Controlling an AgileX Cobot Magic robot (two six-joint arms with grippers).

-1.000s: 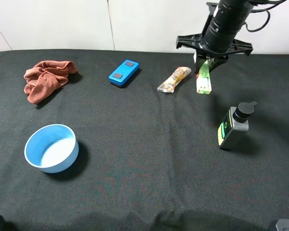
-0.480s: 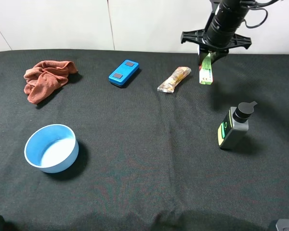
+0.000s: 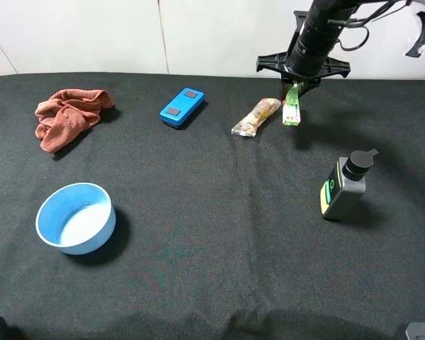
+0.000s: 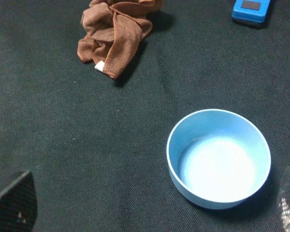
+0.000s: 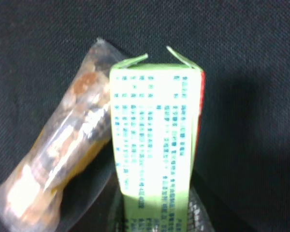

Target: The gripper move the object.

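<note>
Near the back left corner of the table (image 3: 212, 283), a crumpled rust-brown cloth (image 3: 69, 117). Toward the front left, a blue bowl (image 3: 76, 217), upright.

Of the left pincer (image 4: 152, 200), only two dark fingertips (image 4: 12, 203), cut off at the corners of the left wrist view. Spread wide, with nothing between them but table and bowl. Out of sight from the high camera.

Along the back edge, a blue case (image 3: 182, 107) lying flat, then a crinkly snack wrapper (image 3: 256, 117). Just beside the wrapper, close to the back edge and right of the middle, the white carton (image 3: 292, 106). Clamped at its upper end in the right pincer (image 3: 295, 86) and hanging tilted, greenish end down. Hard to tell whether that lower end touches the table.

In the right wrist view, carton face blurred and print unreadable, with a red edge along one side. Only bits of meshed pads (image 5: 201, 215) visible beside it.

Right arm set over the back edge, cut off at the top of the high view. Thick black wrist pointing steeply down, crossbar level above the carton.

Toward the right edge, mid-table, a grey bottle (image 3: 343, 185) with a black pump cap, well apart from the carton.
</note>
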